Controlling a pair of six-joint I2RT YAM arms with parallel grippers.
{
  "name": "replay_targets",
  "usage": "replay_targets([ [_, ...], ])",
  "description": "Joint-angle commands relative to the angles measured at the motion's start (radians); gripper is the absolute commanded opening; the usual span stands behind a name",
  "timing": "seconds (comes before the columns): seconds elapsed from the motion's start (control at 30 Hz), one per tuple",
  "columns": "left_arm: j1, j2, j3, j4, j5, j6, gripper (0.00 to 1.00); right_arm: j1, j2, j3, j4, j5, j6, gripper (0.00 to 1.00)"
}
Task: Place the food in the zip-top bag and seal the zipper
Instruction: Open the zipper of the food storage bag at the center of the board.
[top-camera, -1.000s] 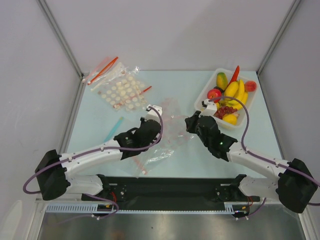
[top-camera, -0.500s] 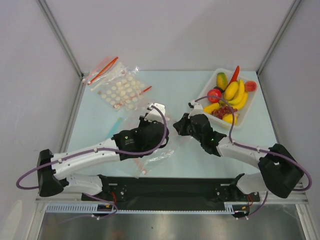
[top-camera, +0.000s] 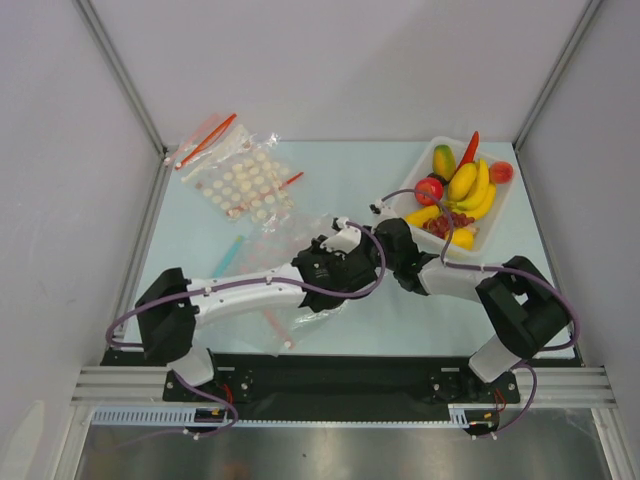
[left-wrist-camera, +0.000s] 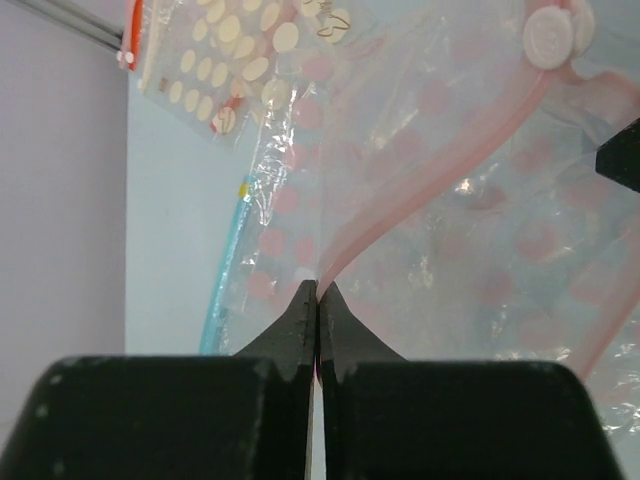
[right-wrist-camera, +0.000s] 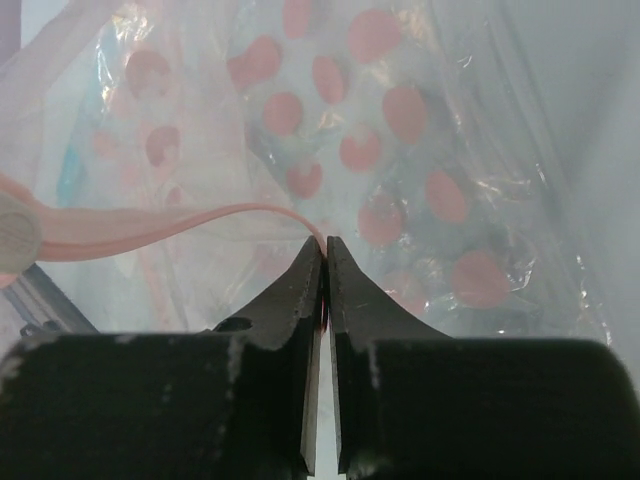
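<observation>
The zip-top bag (top-camera: 318, 228) lies crumpled mid-table, clear and crinkly, with pink dots showing through the plastic. Its zipper (left-wrist-camera: 420, 180) is a pale pink strip running up to a white slider (left-wrist-camera: 550, 35). My left gripper (left-wrist-camera: 318, 290) is shut on one end of that strip. Facing it, my right gripper (right-wrist-camera: 325, 245) is shut on the zipper (right-wrist-camera: 150, 228) too. Seen from above, the left gripper (top-camera: 364, 268) and right gripper (top-camera: 388, 252) almost touch. The food (top-camera: 462, 182) is bananas, apple (top-camera: 428, 190), chili (top-camera: 470, 147), mango, peach and grapes, piled in a white tray (top-camera: 402, 196).
Clear bags with white dots (top-camera: 242, 182) and red strips (top-camera: 208, 140) lie at the back left. A thin teal strip (top-camera: 228, 258) lies left of the held bag. Metal frame posts and grey walls close in the table's sides.
My left gripper has turned in place and my right gripper has travelled left, so they now meet mid-table. The bag has been bunched between them.
</observation>
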Motion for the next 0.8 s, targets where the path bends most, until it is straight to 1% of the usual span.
replay_targets([
  [0.0, 0.033, -0.088, -0.032, 0.186, 0.085, 0.083, 0.01, -0.026, 0.015, 0.052, -0.013, -0.032, 0.010, 0.09],
  [0.07, 0.066, -0.163, -0.102, 0.273, 0.161, 0.133, 0.01, -0.035, 0.022, 0.059, -0.024, -0.046, 0.016, 0.15],
  [0.1, 0.078, -0.193, -0.128, 0.359, 0.211, 0.149, 0.01, -0.043, 0.027, 0.068, -0.033, -0.064, 0.018, 0.19],
  [0.13, 0.105, -0.217, -0.177, 0.398, 0.295, 0.170, 0.01, -0.046, 0.030, 0.073, -0.039, -0.070, 0.024, 0.32],
  [0.17, 0.119, -0.239, -0.197, 0.425, 0.342, 0.173, 0.00, -0.048, 0.033, 0.079, -0.048, -0.074, 0.025, 0.39],
  [0.23, 0.158, -0.289, -0.242, 0.485, 0.417, 0.173, 0.00, -0.057, 0.036, 0.102, -0.099, -0.069, 0.030, 0.48],
  [0.33, 0.182, -0.322, -0.274, 0.539, 0.449, 0.176, 0.00, -0.066, 0.009, 0.104, -0.111, -0.090, 0.024, 0.52],
  [0.47, 0.192, -0.316, -0.290, 0.575, 0.494, 0.183, 0.00, -0.065, -0.069, 0.079, -0.101, -0.071, -0.001, 0.53],
  [0.57, 0.201, -0.284, -0.287, 0.590, 0.496, 0.186, 0.00, -0.071, -0.140, 0.062, -0.110, -0.060, -0.044, 0.55],
  [0.6, 0.205, -0.276, -0.287, 0.596, 0.494, 0.187, 0.00, -0.075, -0.152, 0.067, -0.137, -0.090, -0.098, 0.56],
  [0.63, 0.208, -0.268, -0.285, 0.601, 0.494, 0.190, 0.00, -0.077, -0.165, 0.073, -0.159, -0.103, -0.119, 0.63],
  [0.7, 0.215, -0.245, -0.285, 0.613, 0.491, 0.190, 0.00, -0.082, -0.200, 0.069, -0.194, -0.086, -0.142, 0.72],
  [0.73, 0.216, -0.239, -0.282, 0.617, 0.494, 0.190, 0.00, -0.083, -0.212, 0.059, -0.190, -0.078, -0.148, 0.80],
  [0.77, 0.218, -0.228, -0.282, 0.621, 0.492, 0.192, 0.00, -0.086, -0.224, 0.047, -0.179, -0.077, -0.149, 0.84],
])
